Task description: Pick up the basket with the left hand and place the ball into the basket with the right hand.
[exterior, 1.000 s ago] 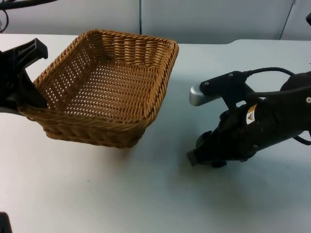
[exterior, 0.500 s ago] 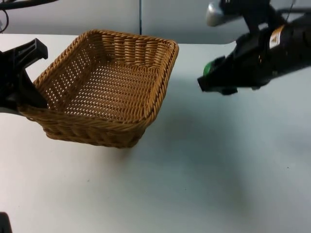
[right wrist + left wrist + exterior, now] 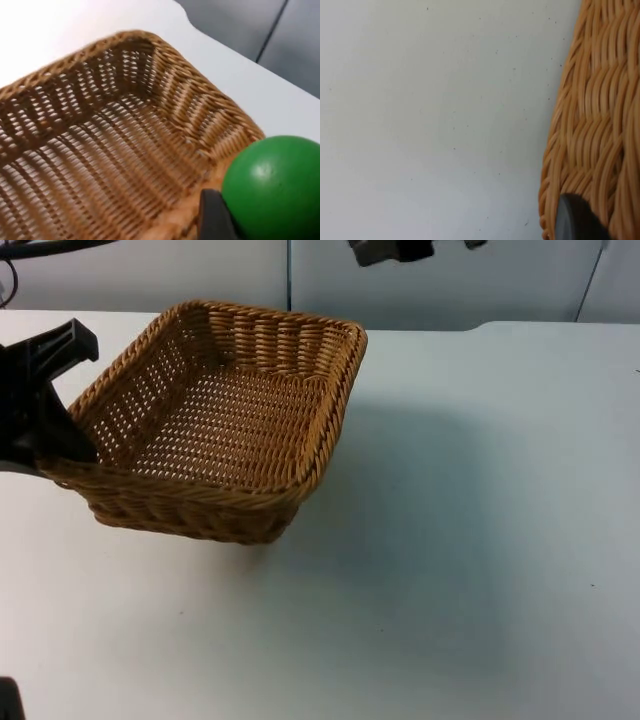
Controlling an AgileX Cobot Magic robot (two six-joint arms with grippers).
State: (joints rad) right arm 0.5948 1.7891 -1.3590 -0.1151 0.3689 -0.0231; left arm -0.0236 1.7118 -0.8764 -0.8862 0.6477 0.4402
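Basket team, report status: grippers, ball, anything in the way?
Left gripper clamped on basket rim. Right gripper holding green ball above the basket. No obstruction seen.

The basket (image 3: 225,420) is woven from tan wicker, bumpy and rough, with little holes in its floor and walls and a thick braided rim. The ball (image 3: 275,182) is green, smooth and a bit shiny, like plastic. The table (image 3: 450,570) is white, smooth and matt. The fingers (image 3: 212,220) are black and dull.

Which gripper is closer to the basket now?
Left. The left gripper grips the basket at its rim; the right gripper hovers above it, holding the green ball.
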